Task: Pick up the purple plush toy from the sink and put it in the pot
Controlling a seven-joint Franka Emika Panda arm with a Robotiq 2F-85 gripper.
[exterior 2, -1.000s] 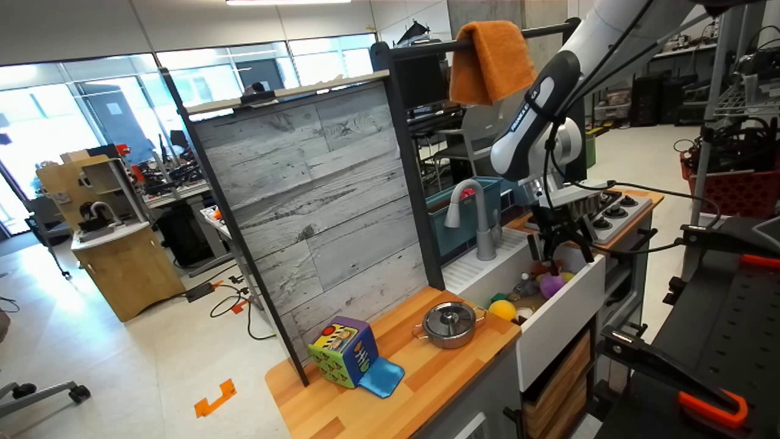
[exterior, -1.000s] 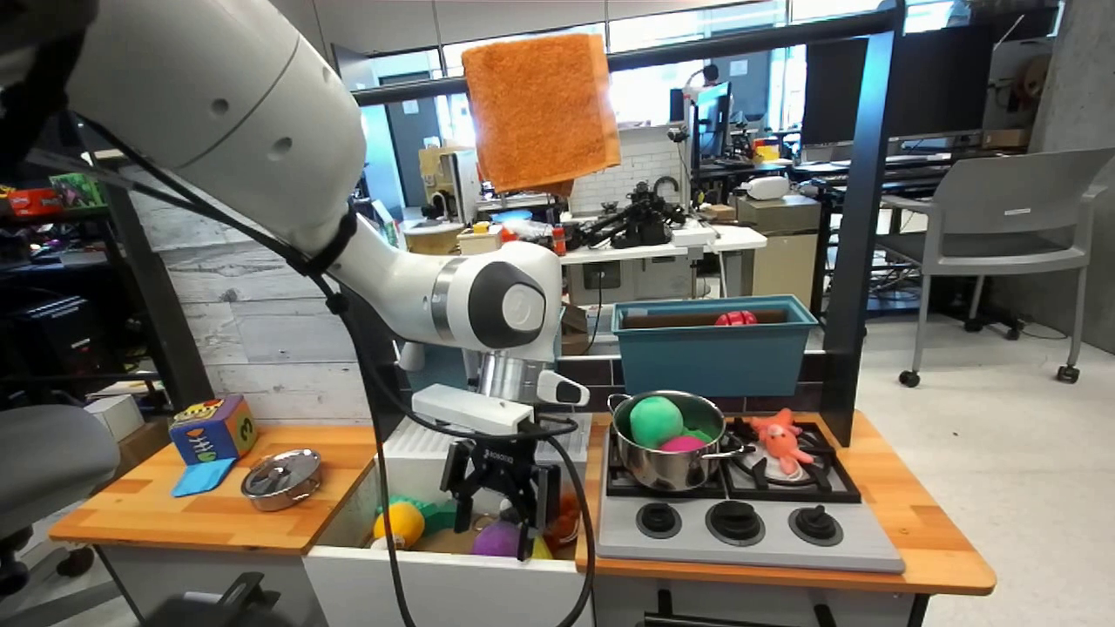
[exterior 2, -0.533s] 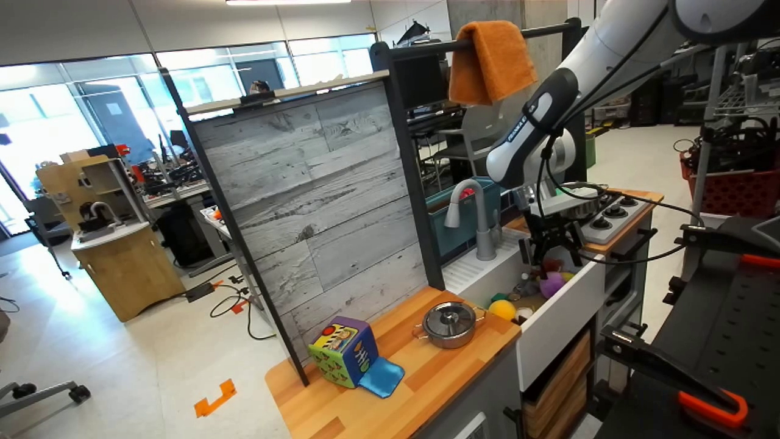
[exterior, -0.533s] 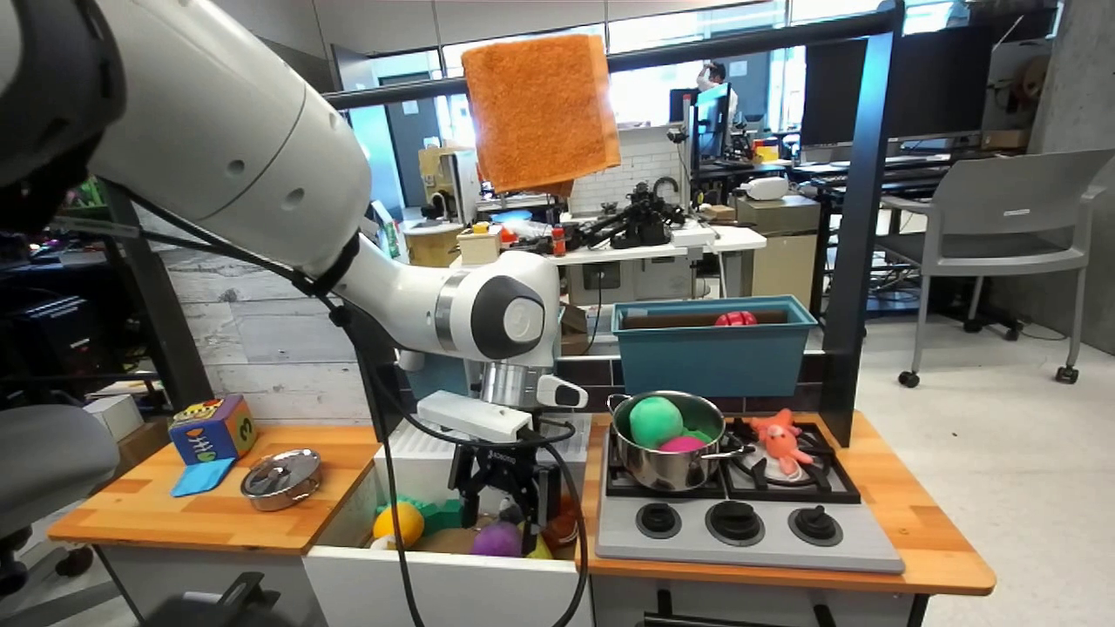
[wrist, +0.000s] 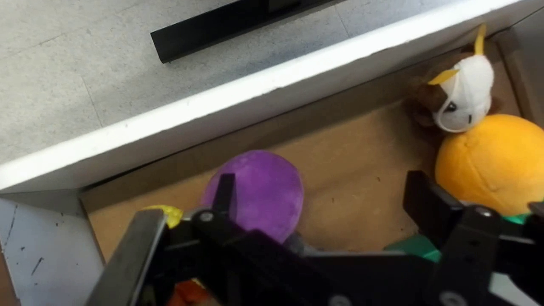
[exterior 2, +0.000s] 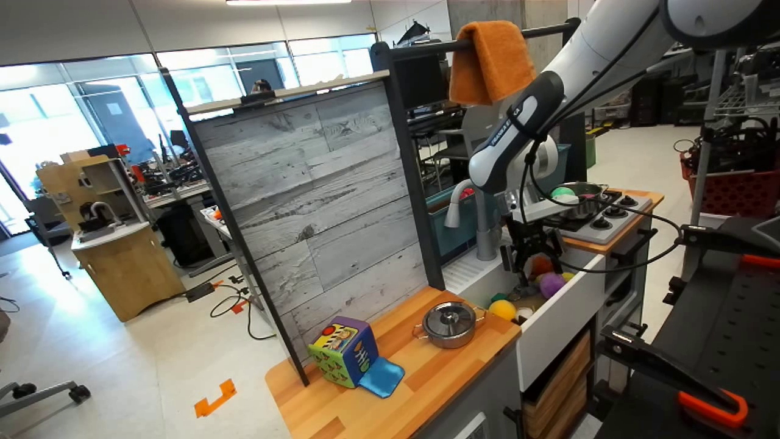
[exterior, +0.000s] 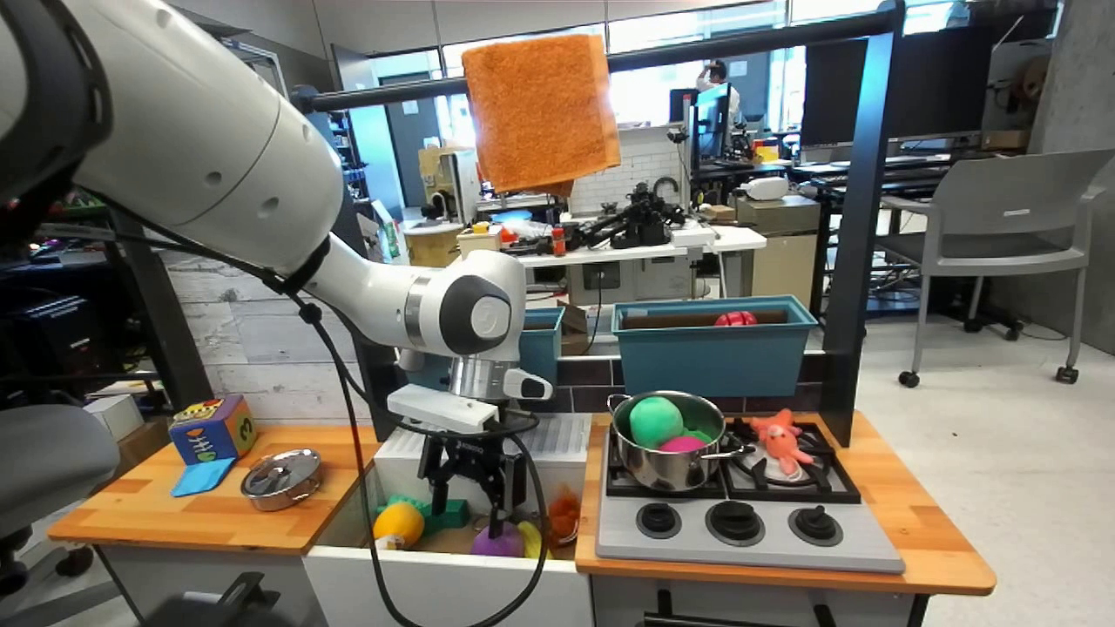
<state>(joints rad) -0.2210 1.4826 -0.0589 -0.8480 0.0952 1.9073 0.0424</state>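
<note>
The plush toy (wrist: 263,191) is solid purple, the claw (wrist: 319,182) mostly black. White covers the sink (wrist: 238,91); its faucet (exterior 2: 485,241) is grey, the pot (exterior: 666,470) bright silver. The towel (exterior: 540,113) is plain orange, the planters (exterior: 710,357) teal. The toy cube (exterior 2: 344,353) has a fishbone print on its blue-violet side. Honey and brown blocks pattern the desk (exterior 2: 439,372); grey-white plank grain streaks the wall panel (exterior 2: 317,189).

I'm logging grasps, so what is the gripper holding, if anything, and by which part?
Nothing is held: the gripper is open, and the purple toy lies in the sink.
</note>
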